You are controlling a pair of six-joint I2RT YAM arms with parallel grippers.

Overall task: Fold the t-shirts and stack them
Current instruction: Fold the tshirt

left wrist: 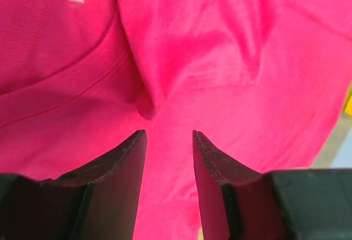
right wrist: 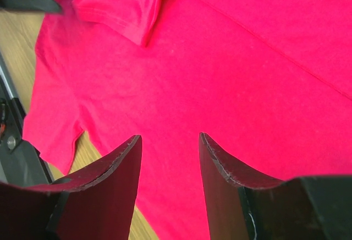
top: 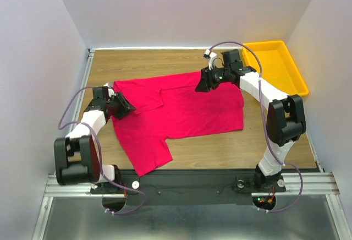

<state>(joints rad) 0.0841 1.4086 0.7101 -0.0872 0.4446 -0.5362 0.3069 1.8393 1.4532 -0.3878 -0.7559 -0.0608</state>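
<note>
t-shirt [top: 187, 110]: laid flat, long axis left-right, neck leftward
left gripper [left wrist: 169, 134]: parted, nothing held
right gripper [right wrist: 168, 137]: parted, nothing held

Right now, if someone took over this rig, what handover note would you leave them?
Left gripper: open, holding nothing, at the left edge of the crimson-red cotton t-shirt.
Right gripper: open, holding nothing, at the shirt's far edge.
The shirt lies spread on the wooden table, one sleeve folded in over the body.
Left to do: finish folding and stack.
The yellow plastic tray sits at the far right, apart from the shirt.
</note>
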